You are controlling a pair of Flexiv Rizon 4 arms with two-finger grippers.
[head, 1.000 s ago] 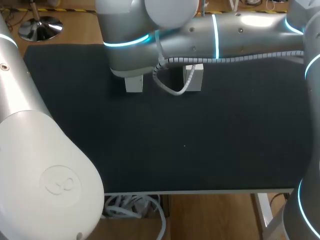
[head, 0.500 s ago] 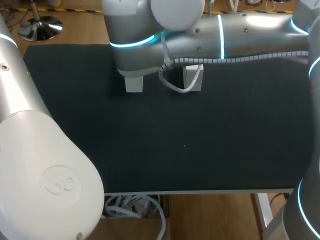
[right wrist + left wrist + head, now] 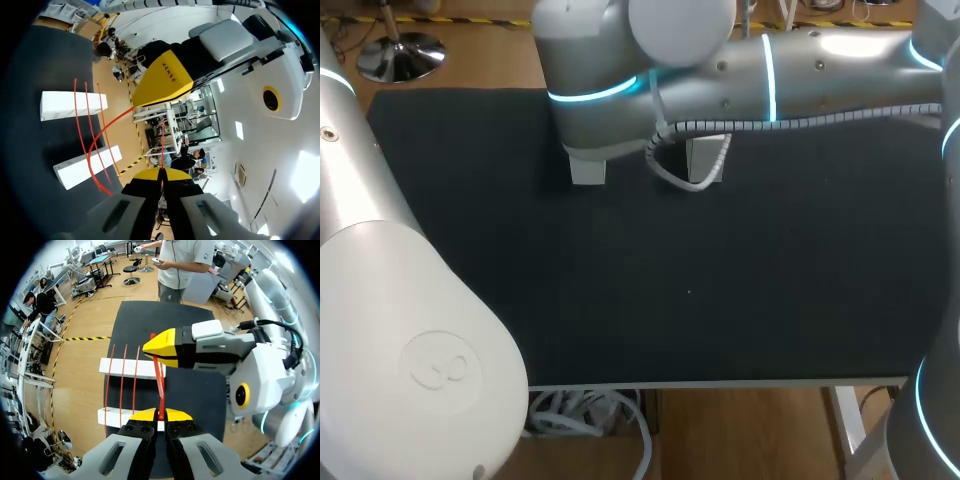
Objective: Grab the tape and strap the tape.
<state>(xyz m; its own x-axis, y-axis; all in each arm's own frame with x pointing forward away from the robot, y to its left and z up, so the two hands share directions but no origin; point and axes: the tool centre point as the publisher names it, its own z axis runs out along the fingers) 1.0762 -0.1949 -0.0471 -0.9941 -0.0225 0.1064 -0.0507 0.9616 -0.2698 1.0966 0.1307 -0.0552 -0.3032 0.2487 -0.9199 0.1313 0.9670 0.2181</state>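
Note:
Two white blocks (image 3: pixel 132 367) (image 3: pixel 115 416) lie side by side on the black mat (image 3: pixel 720 280), with three strands of red tape (image 3: pixel 121 385) stretched across them. My left gripper (image 3: pixel 160 416) is shut on another red tape strand (image 3: pixel 160 382), which runs up to my right arm's yellow fingertips (image 3: pixel 162 347) just above the blocks. In the right wrist view my right gripper (image 3: pixel 161 172) is shut on the thin red tape (image 3: pixel 162 145). A loose curve of tape (image 3: pixel 95 150) hangs from my left arm's yellow fingertip (image 3: pixel 162 80) down past the blocks (image 3: pixel 72 105) (image 3: pixel 87 165). In the head view the right arm (image 3: pixel 740 70) hides both grippers and most of the blocks (image 3: pixel 587 170) (image 3: pixel 705 160).
The left arm's grey housing (image 3: pixel 400 330) fills the near left corner of the head view. The mat's front edge (image 3: pixel 720 382) runs along the table's near side. A grey cable loop (image 3: pixel 680 165) hangs from the right arm over the blocks.
In the head view the right arm has shifted slightly to the right over the blocks. Both grippers stay shut.

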